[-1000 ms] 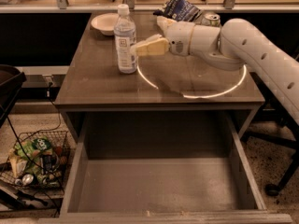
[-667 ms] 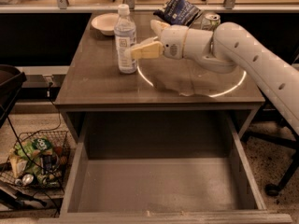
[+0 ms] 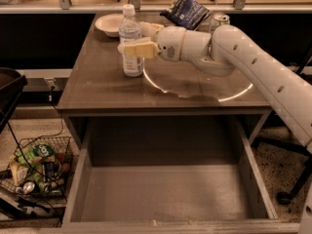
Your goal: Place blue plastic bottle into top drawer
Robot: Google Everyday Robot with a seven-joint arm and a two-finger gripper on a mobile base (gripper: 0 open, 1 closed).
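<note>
The blue plastic bottle (image 3: 131,65), clear with a white cap, stands upright on the brown table (image 3: 102,89) near its back left. My gripper (image 3: 130,39) reaches in from the right at the bottle's mid height. Its near finger (image 3: 137,48) lies across the front of the bottle and the other finger (image 3: 150,29) shows behind it, so the open jaws straddle the bottle. The top drawer (image 3: 165,194) is pulled out below the table's front edge, wide, grey and bare inside.
A white bowl (image 3: 109,23) sits behind the bottle. A dark blue bag (image 3: 187,11) and a soda can (image 3: 220,19) stand at the back right. A wire basket of litter (image 3: 36,167) is on the floor left of the drawer.
My gripper has moved left along the tabletop, from just right of the bottle to around it. The bottle has stayed upright in the same place.
</note>
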